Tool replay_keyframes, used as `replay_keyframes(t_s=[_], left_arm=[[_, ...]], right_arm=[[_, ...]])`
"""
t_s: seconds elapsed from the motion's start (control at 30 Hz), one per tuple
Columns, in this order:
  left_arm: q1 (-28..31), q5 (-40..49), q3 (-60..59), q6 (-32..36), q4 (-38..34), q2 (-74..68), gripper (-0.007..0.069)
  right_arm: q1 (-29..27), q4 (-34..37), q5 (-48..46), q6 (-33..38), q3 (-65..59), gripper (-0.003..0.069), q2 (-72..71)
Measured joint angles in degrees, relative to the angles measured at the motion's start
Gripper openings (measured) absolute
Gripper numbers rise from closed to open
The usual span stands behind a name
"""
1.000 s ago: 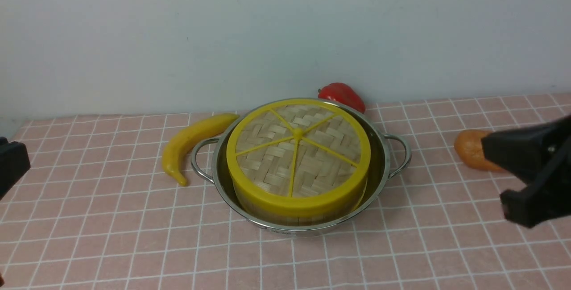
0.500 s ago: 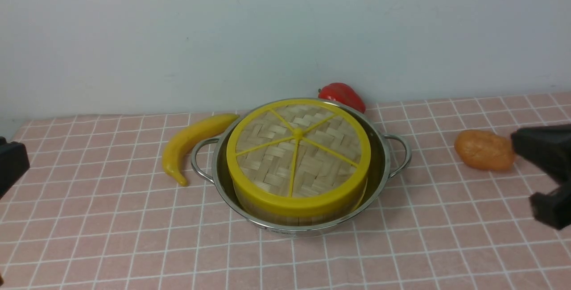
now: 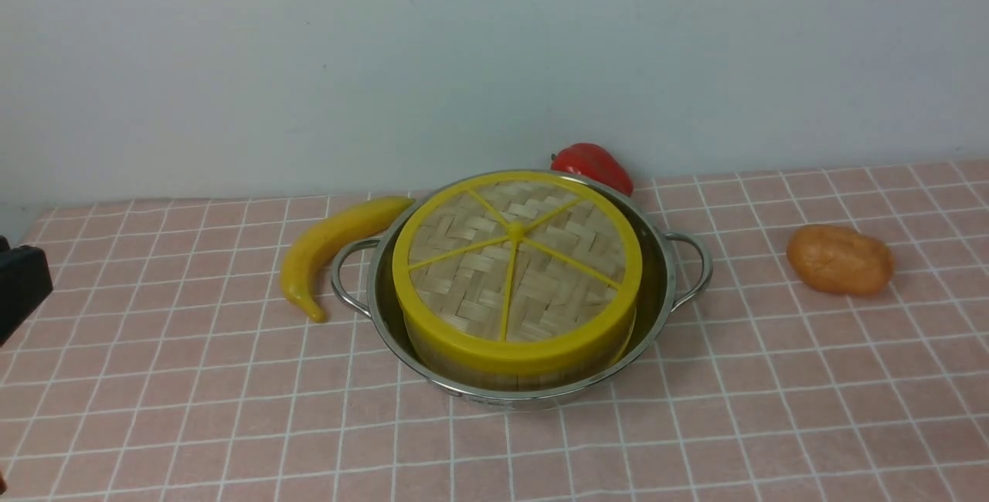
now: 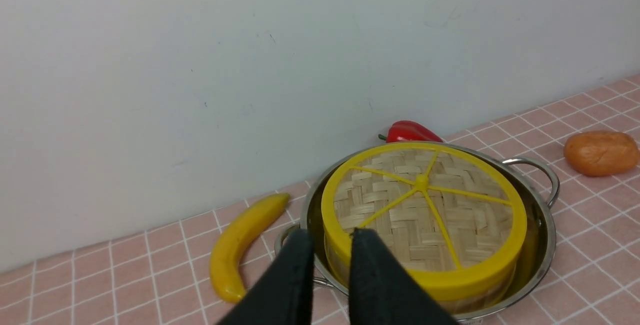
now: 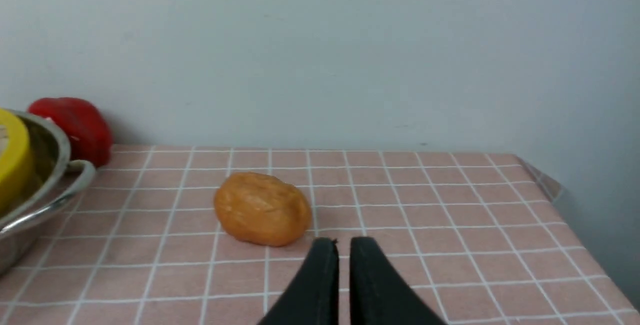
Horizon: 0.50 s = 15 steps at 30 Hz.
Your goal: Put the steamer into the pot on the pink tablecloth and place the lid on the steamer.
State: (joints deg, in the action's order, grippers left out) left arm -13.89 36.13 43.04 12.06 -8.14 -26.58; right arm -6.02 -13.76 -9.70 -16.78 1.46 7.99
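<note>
On the pink tablecloth (image 3: 773, 409) stands the shiny pot (image 3: 663, 255), and the steamer sits inside it. Only a strip of the steamer's bamboo wall (image 3: 510, 378) shows, because the woven lid (image 3: 516, 270) with yellow spokes rests flat on top. My left gripper (image 4: 332, 237) hovers high up, well away from the pot; it is open with a clear gap and holds nothing. A black part of it (image 3: 22, 286) shows at the front view's left edge. My right gripper (image 5: 343, 245) is out of the front view. It is narrowly open and empty, well away from the orange lump.
A yellow banana (image 3: 324, 251) lies left of the pot. A red pepper (image 3: 593, 164) sits behind it by the wall. An orange potato-like lump (image 3: 840, 259) lies to the right. The table's right edge (image 5: 550, 185) is near my right gripper.
My right gripper has drawn back to the right, out of the front view, uncovering the orange lump. My left gripper has stayed where it was.
</note>
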Motion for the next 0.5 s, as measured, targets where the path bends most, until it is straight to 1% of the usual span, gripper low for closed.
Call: replay_keyframes(t_s=[0.17, 0.5], left_arm=[[0.0, 0.0, 0.0, 0.0, 0.0, 0.0, 0.0118], [0.0, 0.0, 0.0, 0.0, 0.0, 0.0, 0.0136]], right_arm=[[-1.5, 0.3, 0.6, -1.1, -1.9, 0.0082, -5.4], [-1.5, 0.4, 0.8, -2.0, -1.9, 0.0122, -5.8]])
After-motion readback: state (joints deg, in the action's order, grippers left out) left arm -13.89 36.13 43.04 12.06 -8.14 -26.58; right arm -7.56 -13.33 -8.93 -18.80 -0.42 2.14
